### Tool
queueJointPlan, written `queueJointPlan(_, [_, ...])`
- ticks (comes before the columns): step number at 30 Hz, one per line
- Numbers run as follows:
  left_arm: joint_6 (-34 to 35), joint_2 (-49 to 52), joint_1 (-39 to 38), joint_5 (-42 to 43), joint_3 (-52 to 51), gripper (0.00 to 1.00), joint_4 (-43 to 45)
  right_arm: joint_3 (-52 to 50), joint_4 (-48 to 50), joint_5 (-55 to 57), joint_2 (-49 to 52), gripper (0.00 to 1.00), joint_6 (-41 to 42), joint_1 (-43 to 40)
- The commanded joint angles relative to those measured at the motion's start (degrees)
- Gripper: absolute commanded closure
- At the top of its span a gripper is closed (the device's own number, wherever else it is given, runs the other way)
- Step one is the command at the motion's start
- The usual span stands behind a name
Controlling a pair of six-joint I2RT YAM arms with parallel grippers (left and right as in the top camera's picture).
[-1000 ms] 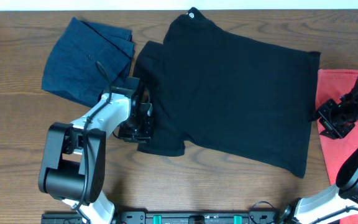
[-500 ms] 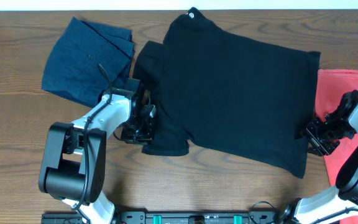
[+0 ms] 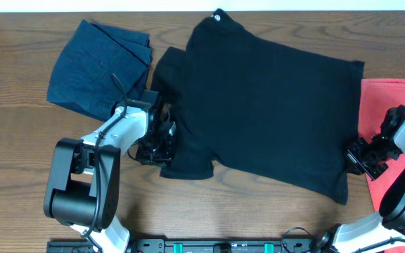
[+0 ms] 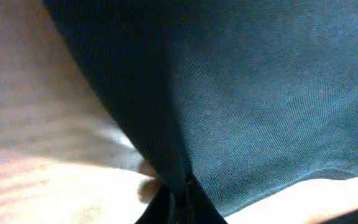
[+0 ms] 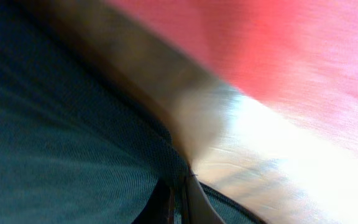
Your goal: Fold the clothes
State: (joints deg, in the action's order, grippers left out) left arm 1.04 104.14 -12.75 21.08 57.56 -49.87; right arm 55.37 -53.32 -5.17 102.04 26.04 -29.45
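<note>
Far left, upper part of the table: navy-blue garment, loosely folded, lying flat. Its right edge sits just beside the black T-shirt's collar.

Left gripper: down at the lower left corner of the black T-shirt, by the sleeve. The left wrist view shows its jaws clamped on a pinch of dark cloth, with the fabric rising from the closed fingertips and bare wood to the left.

Centre: the black T-shirt is spread flat across the middle of the table. Its collar is at the left edge and its body slants down toward the right. A small white mark shows on the upper sleeve.

Right gripper: at the shirt's lower right edge, between the black cloth and the red one. The right wrist view shows its jaws pressed together on the black hem, with a strip of table beyond.

Far right: coral-red T-shirt, flat, partly out of frame, just beside the black shirt's edge; it is also seen in the right wrist view.
</note>
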Motion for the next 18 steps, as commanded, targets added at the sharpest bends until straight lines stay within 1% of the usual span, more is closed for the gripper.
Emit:
queueJointPlan(1, [-0.94,0.02,0.33,0.81,-0.48,0.94,-1.88,-1.38,-0.31,11.15,1.18,0.99,4.22,-1.95])
queueJointPlan(4, [-0.22,0.02,0.31,0.81,-0.48,0.94,-4.92,-1.03,-1.81,13.16,0.63,0.99,5.29,-3.08])
queueJointPlan(8, [3.98,0.02,0.31,1.09,-0.92,0.94,-9.16,-0.61,-3.26,13.51,-0.83,0.99,5.66,-4.5])
queueJointPlan(9, [4.28,0.02,0.31,2.03,-1.33,0.94,-9.57,-0.61,-3.26,13.4,-1.22,0.97,5.64,-4.61])
queueJointPlan(11, [4.28,0.02,0.31,4.46,-2.1,0.94,-9.62,-0.61,-3.21,12.68,-1.84,0.89,5.64,-4.61])
queueJointPlan(12, [4.26,0.02,0.31,5.73,-2.19,0.9,-9.64,-0.61,-3.04,12.33,-2.27,0.85,5.64,-4.63])
queueJointPlan(13, [4.22,0.0,0.31,6.97,-2.16,0.78,-9.49,-0.57,-2.64,11.85,-2.78,0.82,5.64,-4.63])
queueJointPlan(14, [4.22,-0.07,0.31,7.72,-2.12,0.7,-9.31,-0.33,-2.08,10.78,-3.37,0.8,5.53,-4.66])
queueJointPlan(15, [4.22,-0.09,0.31,8.24,-2.05,0.65,-9.27,-0.04,-1.49,9.35,-3.96,0.79,4.55,-4.66])
queueJointPlan(18, [4.17,-0.13,0.31,8.74,-0.98,0.57,-11.04,1.86,0.35,3.89,-6.29,0.77,0.61,-4.66])
